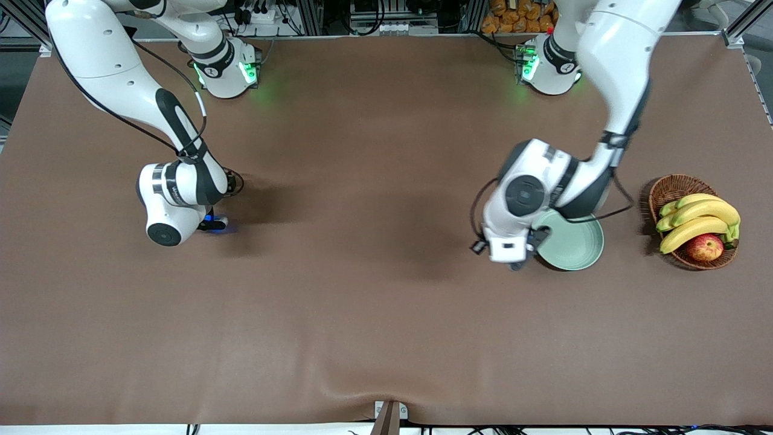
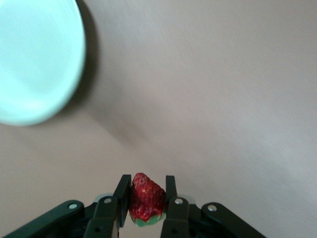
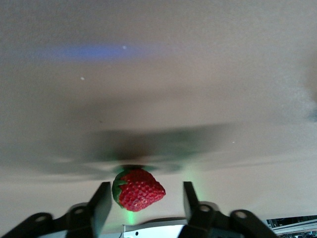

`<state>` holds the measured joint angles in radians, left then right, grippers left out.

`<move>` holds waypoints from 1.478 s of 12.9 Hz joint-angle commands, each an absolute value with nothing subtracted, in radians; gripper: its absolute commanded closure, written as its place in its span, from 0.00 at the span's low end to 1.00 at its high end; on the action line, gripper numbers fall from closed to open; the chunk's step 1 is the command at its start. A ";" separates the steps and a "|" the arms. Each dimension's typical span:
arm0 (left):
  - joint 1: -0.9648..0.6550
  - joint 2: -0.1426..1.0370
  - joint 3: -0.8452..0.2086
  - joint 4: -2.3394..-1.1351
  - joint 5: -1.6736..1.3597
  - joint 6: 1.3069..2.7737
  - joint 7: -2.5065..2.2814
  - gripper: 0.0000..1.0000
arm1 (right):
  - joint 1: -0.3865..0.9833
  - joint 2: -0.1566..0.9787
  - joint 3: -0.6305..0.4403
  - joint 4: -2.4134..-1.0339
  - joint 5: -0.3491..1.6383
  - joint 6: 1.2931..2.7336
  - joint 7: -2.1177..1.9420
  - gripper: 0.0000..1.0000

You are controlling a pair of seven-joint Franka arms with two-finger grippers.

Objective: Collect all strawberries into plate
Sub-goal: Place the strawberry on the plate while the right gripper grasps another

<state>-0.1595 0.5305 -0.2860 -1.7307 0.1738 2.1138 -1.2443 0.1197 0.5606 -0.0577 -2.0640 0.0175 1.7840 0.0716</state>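
Note:
My left gripper (image 2: 147, 179) is shut on a red strawberry (image 2: 146, 199) with its green cap toward the palm. It hangs over the bare table just beside the pale mint-green plate (image 2: 34, 59), at the plate's rim (image 1: 589, 257) on the right arm's side; in the front view the gripper (image 1: 518, 261) hides the berry. My right gripper (image 3: 146, 186) is open, low over the table, with a second strawberry (image 3: 137, 189) lying on its side between the fingers, touching neither. In the front view this gripper (image 1: 212, 225) hides that berry. A third strawberry is not in view.
A brown wicker basket (image 1: 664, 190) with bananas (image 1: 697, 217) and a red apple (image 1: 705, 246) stands beside the plate, toward the left arm's end of the table. A brown cloth covers the table.

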 commanded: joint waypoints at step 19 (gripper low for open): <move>0.112 0.502 -0.448 -1.856 0.207 2.204 -0.866 0.00 | 0.478 0.626 -0.041 -1.786 1.009 2.014 0.216 0.89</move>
